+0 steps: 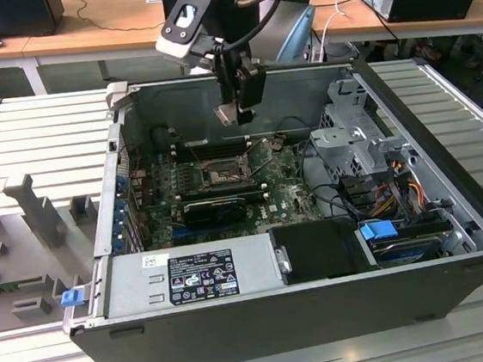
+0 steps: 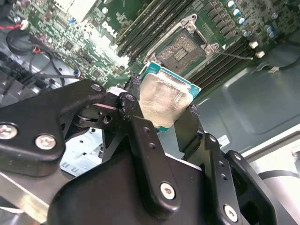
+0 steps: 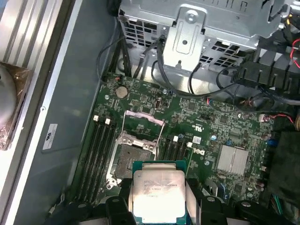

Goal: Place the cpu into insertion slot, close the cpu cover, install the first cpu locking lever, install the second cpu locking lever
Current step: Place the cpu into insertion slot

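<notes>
My gripper hangs above the open computer case, shut on the cpu, a flat square chip with a pale metal face. In both wrist views the cpu sits between the black fingers, face outward, clear of the board. The insertion slot lies open on the green board below, with bare dark contacts showing. The cpu cover, a grey metal frame, is swung open on the side of the slot toward the drive cage.
A long black finned card lies just in front of the slot. Memory slots flank it. A grey drive cage with cables fills the exterior view's right, and a power supply lies along the front. The case walls enclose the board.
</notes>
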Controlling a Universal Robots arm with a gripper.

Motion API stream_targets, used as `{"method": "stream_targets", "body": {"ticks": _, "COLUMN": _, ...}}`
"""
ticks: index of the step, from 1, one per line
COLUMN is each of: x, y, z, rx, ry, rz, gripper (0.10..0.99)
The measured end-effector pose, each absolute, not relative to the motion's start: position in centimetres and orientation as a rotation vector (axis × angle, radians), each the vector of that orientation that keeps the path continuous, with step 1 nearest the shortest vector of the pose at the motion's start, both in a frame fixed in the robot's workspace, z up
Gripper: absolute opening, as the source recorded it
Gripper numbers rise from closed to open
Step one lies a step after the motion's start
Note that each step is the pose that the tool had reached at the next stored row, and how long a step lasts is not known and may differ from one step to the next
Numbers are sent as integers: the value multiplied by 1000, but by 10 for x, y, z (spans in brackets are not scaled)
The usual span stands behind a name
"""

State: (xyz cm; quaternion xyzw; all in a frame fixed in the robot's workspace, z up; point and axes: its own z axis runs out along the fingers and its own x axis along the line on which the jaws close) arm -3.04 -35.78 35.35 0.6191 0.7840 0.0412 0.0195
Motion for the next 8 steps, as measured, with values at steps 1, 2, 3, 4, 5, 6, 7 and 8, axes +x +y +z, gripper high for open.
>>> {"method": "stream_targets", "body": {"ticks": 1, "x": -30, "y": -358, "z": 353, "rx": 1946, "ry": 2412, "rz": 127, "gripper": 533}}
{"method": "stream_targets", "body": {"ticks": 2, "x": -30, "y": -358, "z": 353, "rx": 1962, "ry": 2398, "rz": 127, "gripper": 533}}
{"method": "stream_targets", "body": {"ticks": 3, "x": -30, "y": -358, "z": 353, "rx": 1973, "ry": 2388, "rz": 126, "gripper": 533}}
{"method": "stream_targets", "body": {"ticks": 4, "x": -30, "y": -358, "z": 353, "rx": 1987, "ry": 2376, "rz": 126, "gripper": 533}}
{"method": "stream_targets", "body": {"ticks": 5, "x": -30, "y": -358, "z": 353, "rx": 2000, "ry": 2365, "rz": 126, "gripper": 533}}
{"method": "stream_targets", "body": {"ticks": 6, "x": -30, "y": -358, "z": 353, "rx": 2026, "ry": 2341, "rz": 125, "gripper": 533}}
{"method": "stream_targets", "body": {"ticks": 7, "x": -30, "y": -358, "z": 352, "rx": 2046, "ry": 2323, "rz": 124, "gripper": 533}}
{"method": "stream_targets", "body": {"ticks": 8, "x": -30, "y": -358, "z": 352, "rx": 2072, "ry": 2299, "rz": 123, "gripper": 533}}
